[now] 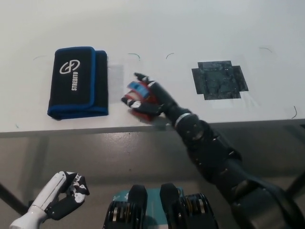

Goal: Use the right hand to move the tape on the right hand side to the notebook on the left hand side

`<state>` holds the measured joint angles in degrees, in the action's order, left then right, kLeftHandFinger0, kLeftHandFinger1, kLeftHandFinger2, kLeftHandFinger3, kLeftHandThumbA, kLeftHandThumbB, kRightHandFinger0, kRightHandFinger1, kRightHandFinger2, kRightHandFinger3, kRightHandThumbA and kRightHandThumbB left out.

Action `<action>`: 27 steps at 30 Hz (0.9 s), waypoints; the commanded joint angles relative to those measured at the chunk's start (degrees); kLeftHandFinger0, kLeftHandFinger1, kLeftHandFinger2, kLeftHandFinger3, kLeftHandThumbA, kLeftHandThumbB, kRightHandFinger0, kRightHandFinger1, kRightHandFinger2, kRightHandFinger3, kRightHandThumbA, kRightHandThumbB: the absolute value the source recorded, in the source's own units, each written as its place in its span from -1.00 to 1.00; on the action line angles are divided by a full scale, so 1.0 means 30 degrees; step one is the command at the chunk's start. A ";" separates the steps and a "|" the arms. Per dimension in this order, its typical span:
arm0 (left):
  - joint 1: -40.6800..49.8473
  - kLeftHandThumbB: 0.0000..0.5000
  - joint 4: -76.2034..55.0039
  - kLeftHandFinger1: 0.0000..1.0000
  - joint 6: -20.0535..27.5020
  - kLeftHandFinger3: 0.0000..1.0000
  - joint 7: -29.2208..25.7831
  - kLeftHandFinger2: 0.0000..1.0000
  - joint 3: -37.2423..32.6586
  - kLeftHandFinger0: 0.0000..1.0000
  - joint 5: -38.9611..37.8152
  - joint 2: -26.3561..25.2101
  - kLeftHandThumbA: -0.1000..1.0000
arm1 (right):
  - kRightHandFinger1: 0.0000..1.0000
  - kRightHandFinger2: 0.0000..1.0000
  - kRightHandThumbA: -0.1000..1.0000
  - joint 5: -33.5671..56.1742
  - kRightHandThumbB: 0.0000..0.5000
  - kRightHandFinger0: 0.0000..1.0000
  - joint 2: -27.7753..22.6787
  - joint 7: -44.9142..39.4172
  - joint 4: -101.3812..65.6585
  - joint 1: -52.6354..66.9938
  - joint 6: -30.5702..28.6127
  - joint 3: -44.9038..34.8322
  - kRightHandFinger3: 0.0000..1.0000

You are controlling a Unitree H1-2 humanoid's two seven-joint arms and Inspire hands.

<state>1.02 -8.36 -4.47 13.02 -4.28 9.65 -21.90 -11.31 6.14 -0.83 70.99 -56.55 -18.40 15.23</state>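
Note:
My black right hand (148,98) is around the red tape dispenser (139,95), whose blue part shows between the fingers. It pushes the tape along the white table (157,28), close to the front edge. The black notebook with blue trim (78,82) lies flat at the left of the table, a short gap to the left of the tape. My white left hand (56,200) rests low at the lower left, below the table, fingers curled on nothing.
A dark square patch (219,79) marks the table at the right, bare. Small pen marks dot the table surface. The table's front edge (95,130) runs across the middle of the view, with grey floor below.

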 commanded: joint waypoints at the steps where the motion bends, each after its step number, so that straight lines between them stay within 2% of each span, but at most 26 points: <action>1: -0.0320 -0.73 -0.0777 -0.59 -0.0234 -0.13 0.0264 -0.41 0.0163 -0.57 0.0103 -0.0484 -0.86 | 1.00 1.00 0.59 -0.0121 0.71 1.00 0.0761 -0.0957 -0.0880 -0.0470 -0.1315 0.0235 1.00; 5: -0.0377 -0.73 -0.0880 -0.58 -0.0421 -0.10 0.0278 -0.41 0.0133 -0.55 0.0186 -0.0431 -0.84 | 1.00 1.00 0.61 -0.0239 0.74 1.00 0.0971 -0.0861 -0.0863 -0.0370 -0.1604 0.0319 1.00; 7: -0.0386 -0.74 -0.0913 -0.61 -0.0457 -0.09 0.0295 -0.43 0.0156 -0.59 0.0120 -0.0393 -0.84 | 1.00 1.00 0.61 -0.0311 0.69 1.00 0.0998 -0.0829 -0.0769 -0.0354 -0.1717 0.0369 1.00; 9: -0.0398 -0.72 -0.0785 -0.61 -0.0087 -0.10 0.0254 -0.45 0.0153 -0.59 0.0172 -0.0442 -0.73 | 1.00 1.00 0.60 -0.0181 0.75 1.00 0.1013 -0.1033 -0.0805 -0.0254 -0.1697 0.0310 1.00; 14: -0.0384 -0.76 -0.0833 -0.62 -0.0149 -0.11 0.0306 -0.46 0.0166 -0.60 0.0183 -0.0442 -0.76 | 1.00 1.00 0.59 -0.0088 0.73 1.00 0.0878 -0.1055 -0.0820 -0.0186 -0.1842 0.0163 1.00; 20: -0.0299 -0.76 -0.0746 -0.60 0.0096 -0.10 0.0239 -0.45 0.0186 -0.58 0.0256 -0.0439 -0.67 | 1.00 1.00 0.57 0.0096 0.70 1.00 0.0661 -0.1421 -0.0930 -0.0192 -0.1522 -0.0006 1.00; 22: -0.0278 -0.78 -0.0744 -0.64 0.0072 -0.13 0.0270 -0.48 0.0190 -0.62 0.0226 -0.0436 -0.73 | 1.00 1.00 0.55 0.0125 0.67 1.00 0.0478 -0.1523 -0.1219 -0.0149 -0.1365 -0.0049 1.00; 27: -0.0260 -0.79 -0.0712 -0.63 0.0132 -0.13 0.0350 -0.46 0.0264 -0.61 -0.0020 -0.0399 -0.76 | 1.00 1.00 0.57 0.0411 0.76 1.00 0.0103 -0.2038 -0.1743 -0.0105 -0.1469 -0.0332 1.00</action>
<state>0.90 -9.09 -5.22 13.69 -4.17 10.17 -21.92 -11.15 7.18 -4.95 68.36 -55.05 -20.80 15.20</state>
